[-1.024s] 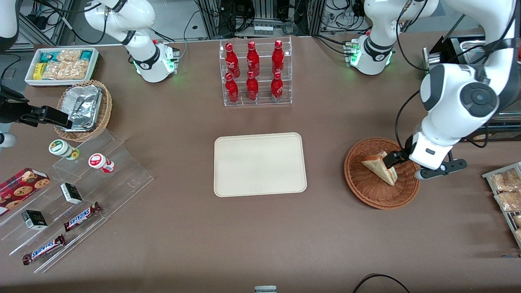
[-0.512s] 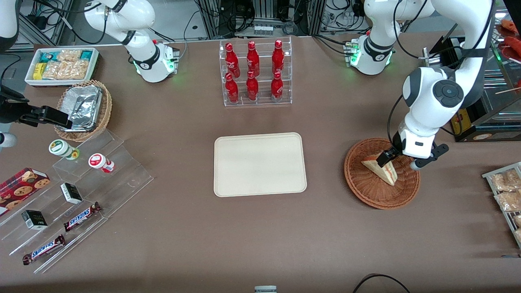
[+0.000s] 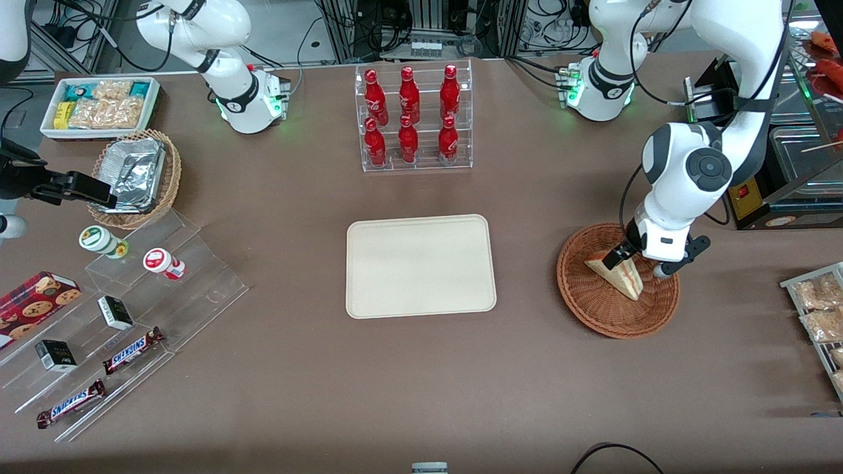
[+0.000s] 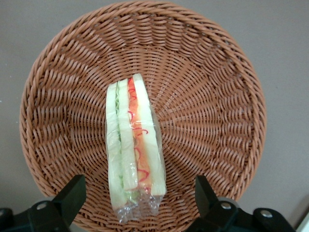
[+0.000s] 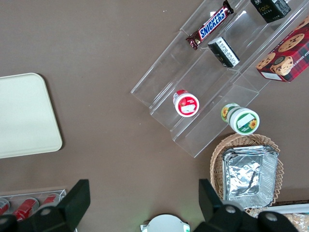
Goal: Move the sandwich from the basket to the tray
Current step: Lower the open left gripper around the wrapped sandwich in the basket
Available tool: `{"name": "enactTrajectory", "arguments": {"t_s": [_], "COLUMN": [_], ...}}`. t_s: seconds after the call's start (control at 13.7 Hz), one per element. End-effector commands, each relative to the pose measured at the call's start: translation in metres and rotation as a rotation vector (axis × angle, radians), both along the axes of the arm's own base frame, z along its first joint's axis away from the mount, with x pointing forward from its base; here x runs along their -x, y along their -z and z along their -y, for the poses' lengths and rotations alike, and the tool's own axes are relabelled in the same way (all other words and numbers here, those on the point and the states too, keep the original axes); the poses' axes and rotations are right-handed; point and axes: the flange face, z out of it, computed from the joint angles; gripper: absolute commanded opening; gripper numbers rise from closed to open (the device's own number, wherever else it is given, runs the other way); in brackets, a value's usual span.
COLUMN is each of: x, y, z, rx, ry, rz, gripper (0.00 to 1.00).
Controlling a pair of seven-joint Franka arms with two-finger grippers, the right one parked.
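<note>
The sandwich (image 3: 618, 274), a clear-wrapped white wedge with red and green filling, lies in the reddish-brown woven basket (image 3: 596, 316) toward the working arm's end of the table. In the left wrist view the sandwich (image 4: 134, 145) rests in the middle of the basket (image 4: 207, 82). My left gripper (image 3: 629, 260) is over the basket, open and holding nothing. Its two black fingers (image 4: 72, 195) stand wide apart on either side of the sandwich's wrapped end, and the gripper (image 4: 138, 198) is centred on it. The cream tray (image 3: 420, 266) lies bare at the table's middle.
A clear rack of red bottles (image 3: 413, 118) stands farther from the camera than the tray. Clear stepped shelves with snacks (image 3: 125, 309), a tan basket of foil containers (image 3: 135, 172) and a white snack bin (image 3: 99, 105) lie toward the parked arm's end. A rack of packets (image 3: 820, 309) is beside the basket.
My left gripper has shifted a little toward the tray over the basket, and the arm's elbow has drawn back and away from the camera. The sandwich has not moved.
</note>
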Motion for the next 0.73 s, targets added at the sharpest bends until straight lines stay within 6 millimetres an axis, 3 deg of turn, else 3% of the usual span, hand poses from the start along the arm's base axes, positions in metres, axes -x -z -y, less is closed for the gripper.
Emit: {"name": "enactTrajectory", "arguments": {"t_s": [0.0, 0.37, 0.44, 0.51, 0.59, 0.66], "x": [0.002, 0.002, 0.001, 0.001, -0.001, -0.002], "y": [0.013, 0.035, 0.041, 0.044, 0.044, 0.045], "z": [-0.001, -0.001, -0.001, -0.003, -0.006, -0.010], "rx": [0.002, 0.004, 0.006, 0.006, 0.006, 0.007], "ry": [-0.040, -0.042, -0.041, -0.045, -0.052, -0.060], "rz": [-0.004, -0.021, -0.018, -0.021, -0.020, -0.020], "gripper": [1.00, 1.00, 0.96, 0.81, 0.39, 0.14]}}
